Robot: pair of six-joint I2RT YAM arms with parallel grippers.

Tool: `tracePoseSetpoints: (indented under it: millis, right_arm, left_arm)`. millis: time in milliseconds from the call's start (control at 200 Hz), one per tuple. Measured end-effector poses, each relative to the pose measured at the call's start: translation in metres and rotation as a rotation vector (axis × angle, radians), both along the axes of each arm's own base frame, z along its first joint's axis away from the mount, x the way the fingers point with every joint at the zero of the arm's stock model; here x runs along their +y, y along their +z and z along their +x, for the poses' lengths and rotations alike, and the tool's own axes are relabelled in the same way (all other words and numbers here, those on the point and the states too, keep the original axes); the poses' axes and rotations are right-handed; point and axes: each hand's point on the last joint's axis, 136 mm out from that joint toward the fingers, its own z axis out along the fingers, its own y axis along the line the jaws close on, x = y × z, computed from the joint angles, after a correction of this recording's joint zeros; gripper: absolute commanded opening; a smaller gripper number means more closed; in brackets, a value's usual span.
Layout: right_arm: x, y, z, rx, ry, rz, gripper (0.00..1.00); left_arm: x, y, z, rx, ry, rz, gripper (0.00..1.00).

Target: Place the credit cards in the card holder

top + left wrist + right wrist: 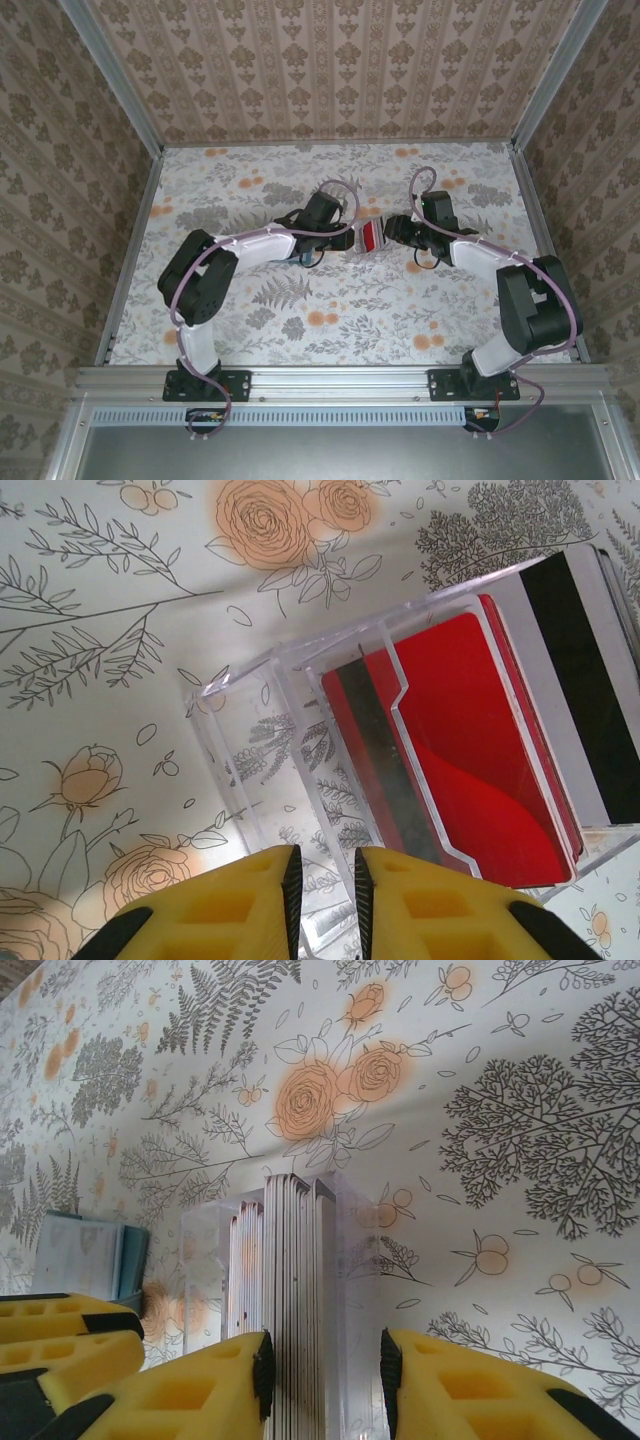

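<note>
Clear plastic tray (245,740) stands on floral-print tabletop (300,330). Damask-patterned walls (330,60) enclose it; aluminium rail (340,378) runs along near edge.

No text, number, brand or sign can be read. In the right wrist view, faint marks stand on the pale card (78,1255) at the teal card holder (134,1260). They are too blurred to read.

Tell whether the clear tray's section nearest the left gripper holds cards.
Empty: floral table shows through the section; red cards sit behind it.
</note>
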Motion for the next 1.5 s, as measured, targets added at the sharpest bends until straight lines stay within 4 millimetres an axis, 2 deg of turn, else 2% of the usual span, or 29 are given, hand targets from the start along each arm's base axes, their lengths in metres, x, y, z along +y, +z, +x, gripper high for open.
tracePoseSetpoints:
  millis: [420, 930, 1500]
  right_arm:
    - [0.010, 0.003, 0.000, -0.005, 0.034, 0.046, 0.37]
    - [0.023, 0.003, -0.001, 0.000, 0.076, 0.066, 0.38]
    - [0.026, 0.005, 0.002, -0.001, 0.082, 0.042, 0.46]
  left_arm:
    - [-0.004, -0.016, -0.001, 0.038, -0.003, 0.003, 0.25]
    - [-0.010, -0.015, -0.001, 0.044, -0.005, -0.010, 0.25]
    - [-0.011, -0.014, 0.000, 0.042, -0.006, -0.009, 0.25]
